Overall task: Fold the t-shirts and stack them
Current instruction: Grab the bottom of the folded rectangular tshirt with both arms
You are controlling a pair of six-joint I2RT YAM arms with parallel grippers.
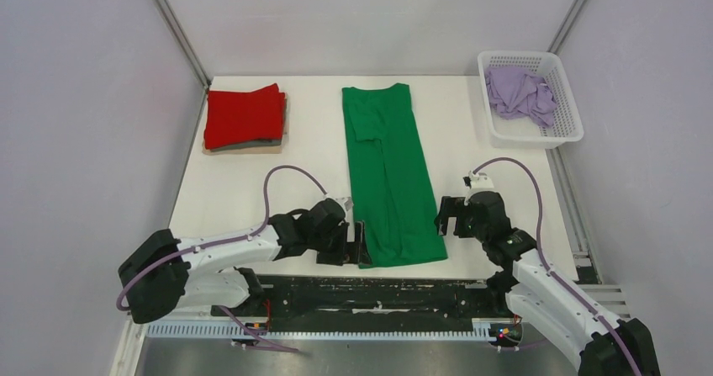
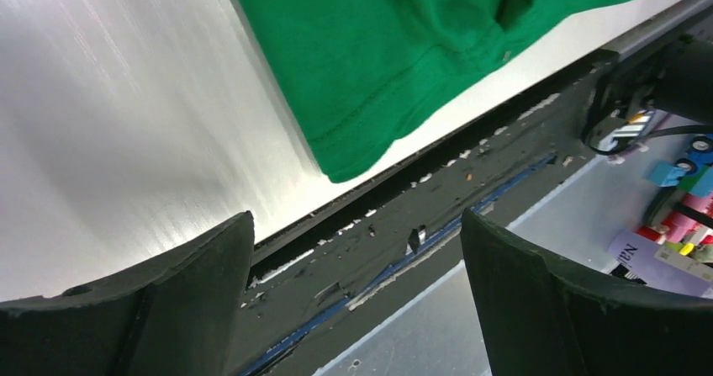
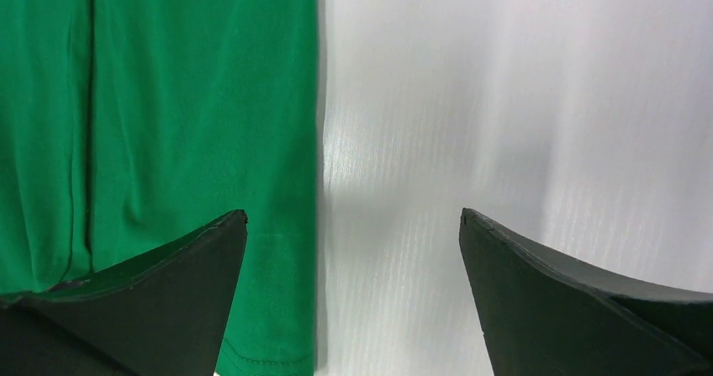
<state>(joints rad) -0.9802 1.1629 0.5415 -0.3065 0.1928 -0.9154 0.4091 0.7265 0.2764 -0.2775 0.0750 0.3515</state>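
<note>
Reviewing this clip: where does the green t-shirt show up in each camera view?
Top external: the green t-shirt lies as a long strip down the table's centre.
Left wrist: top middle, its hem corner near the table's front edge.
Right wrist: left half, its straight side edge running top to bottom.
Shared landmark: the white table, bare beside the shirt in all three.

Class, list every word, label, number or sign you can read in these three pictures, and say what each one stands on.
"Na": the start of a word, the rest cut off, on a pale card at the lower right of the left wrist view.
Smaller print below it on the same card: too blurred to read.
Green shirt, red shirt, lilac shirt, basket: no writing visible.
</note>
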